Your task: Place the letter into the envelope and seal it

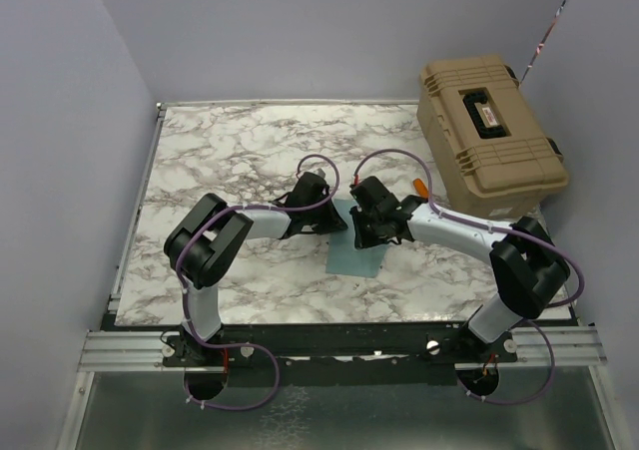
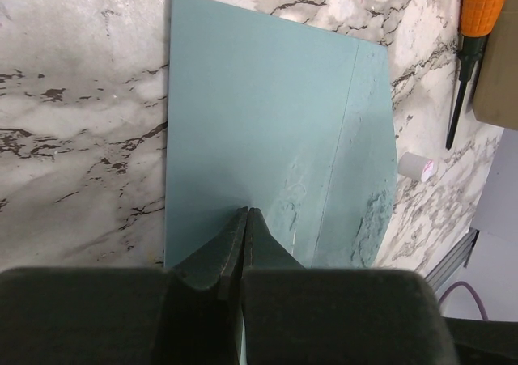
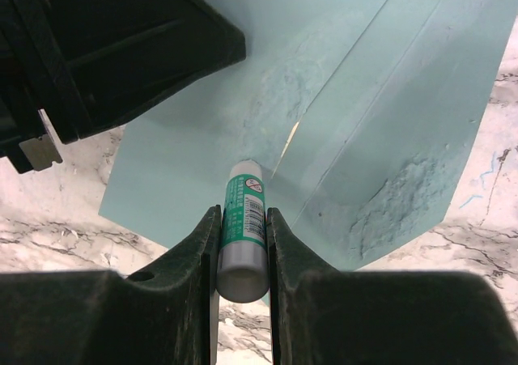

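The teal envelope (image 1: 355, 253) lies flat on the marble table between the two arms. My left gripper (image 2: 247, 213) is shut with nothing in it, its tips down on the envelope (image 2: 259, 114) near one edge. My right gripper (image 3: 243, 211) is shut on a green-and-white glue stick (image 3: 244, 219). The stick's tip rests on the envelope (image 3: 348, 90) next to a crease. Rough darker smears show on the tapered flap (image 3: 396, 195) beyond that crease. The letter is hidden but for a cream sliver at the envelope's opening. In the top view the right gripper (image 1: 371, 232) sits over the envelope's upper part.
A tan hard case (image 1: 489, 136) stands at the back right. An orange-handled screwdriver (image 1: 423, 186) lies beside it, close to the envelope's flap side (image 2: 484, 9). A small white cap (image 2: 417, 167) sits on the marble just past the flap.
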### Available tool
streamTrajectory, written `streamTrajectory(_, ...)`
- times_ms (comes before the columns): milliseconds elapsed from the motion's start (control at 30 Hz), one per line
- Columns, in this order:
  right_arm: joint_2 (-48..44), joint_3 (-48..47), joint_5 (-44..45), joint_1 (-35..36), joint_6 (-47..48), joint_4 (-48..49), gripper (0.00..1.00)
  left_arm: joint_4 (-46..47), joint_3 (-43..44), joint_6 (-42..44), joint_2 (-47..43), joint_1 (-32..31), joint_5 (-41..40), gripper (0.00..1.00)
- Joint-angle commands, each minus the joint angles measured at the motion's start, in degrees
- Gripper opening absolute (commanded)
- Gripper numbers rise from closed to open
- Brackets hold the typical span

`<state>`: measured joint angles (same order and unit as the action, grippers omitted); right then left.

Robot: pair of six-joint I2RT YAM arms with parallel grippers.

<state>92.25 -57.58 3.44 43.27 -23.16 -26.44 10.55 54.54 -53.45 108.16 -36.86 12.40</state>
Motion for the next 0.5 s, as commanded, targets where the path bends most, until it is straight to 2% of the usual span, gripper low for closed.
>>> streamTrajectory(0,1.49,1.22,-2.93,0.15,0.23,-4.09,0.0,-9.93,-2.49,2.1,4.77,-0.01,-7.08,0.0)
streamTrajectory(200,5.45,0.12,7.81,-1.94,-0.72,-1.52,0.0,-10.09,-2.86,3.02,4.69,-0.04,-7.14,0.0)
streamTrajectory(467,7.2,-2.8,7.99,-4.02,0.74,-0.04,0.0,-10.45,-3.04,4.6,4.93,0.02,-6.75,0.0)
